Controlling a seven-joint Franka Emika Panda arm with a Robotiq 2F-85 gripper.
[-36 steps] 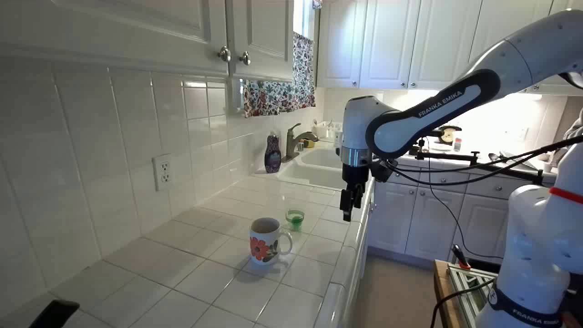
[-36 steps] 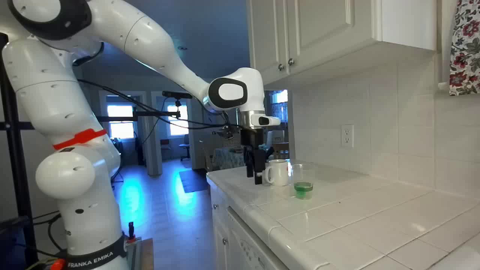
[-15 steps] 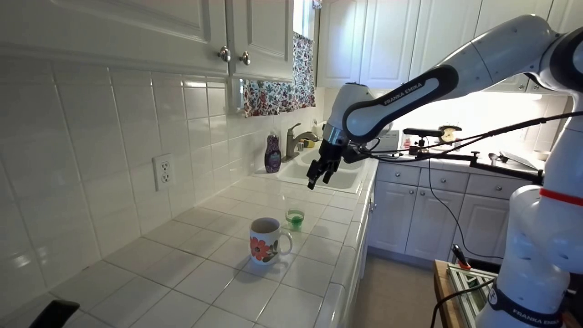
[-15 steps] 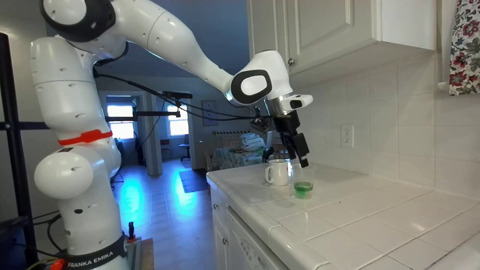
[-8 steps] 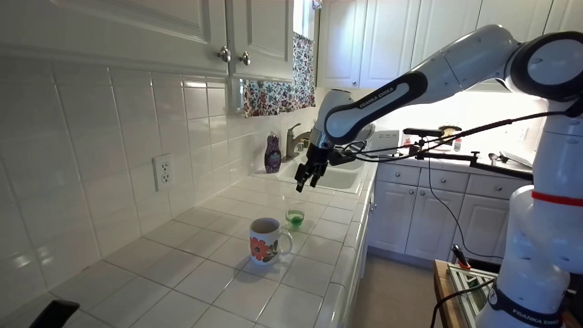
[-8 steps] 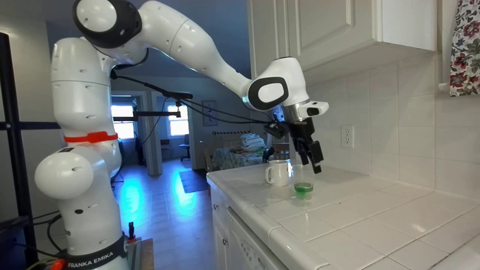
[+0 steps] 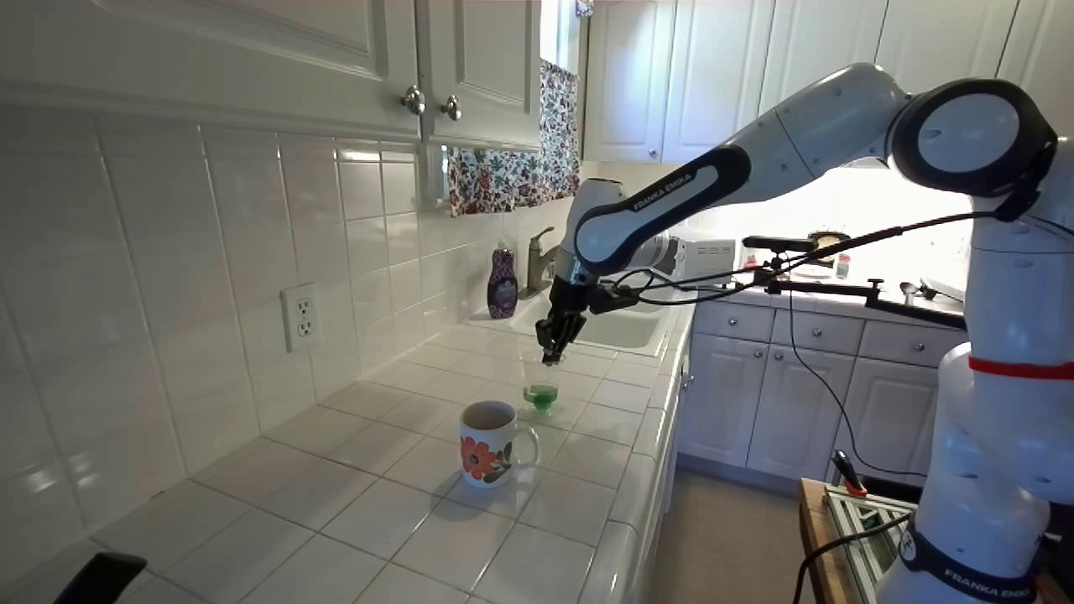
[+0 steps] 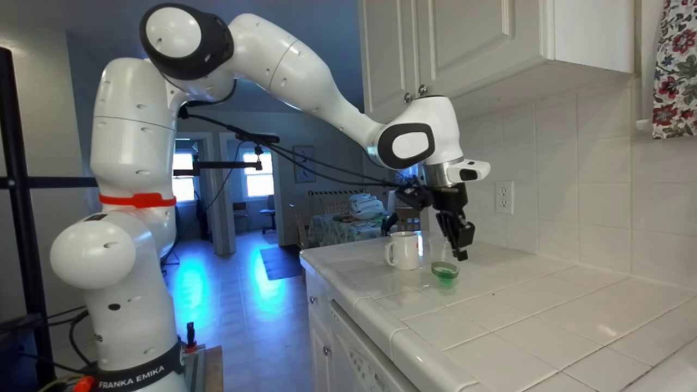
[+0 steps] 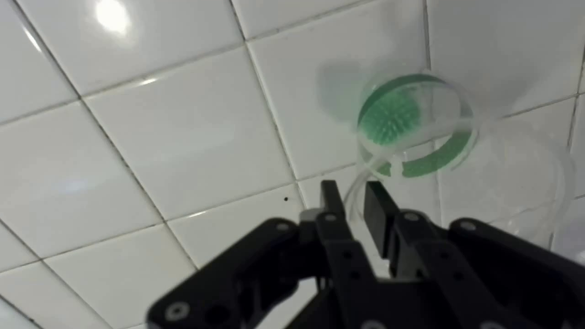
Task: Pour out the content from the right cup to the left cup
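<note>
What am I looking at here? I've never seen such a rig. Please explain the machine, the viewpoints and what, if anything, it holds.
The machine is a white robot arm with a black hand at its end. The exterior views come from two cameras standing apart from it; the wrist view comes from a camera on the arm's wrist, looking past the hand at the tiled counter.

On that counter stands a flower-decorated mug, with a small see-through cup, green in its lower part, close by. A purple bottle stands beside the sink.

The hand's two fingers appear to straddle the cup's wall, but whether they grip it, or its base touches the counter, I cannot tell.
</note>
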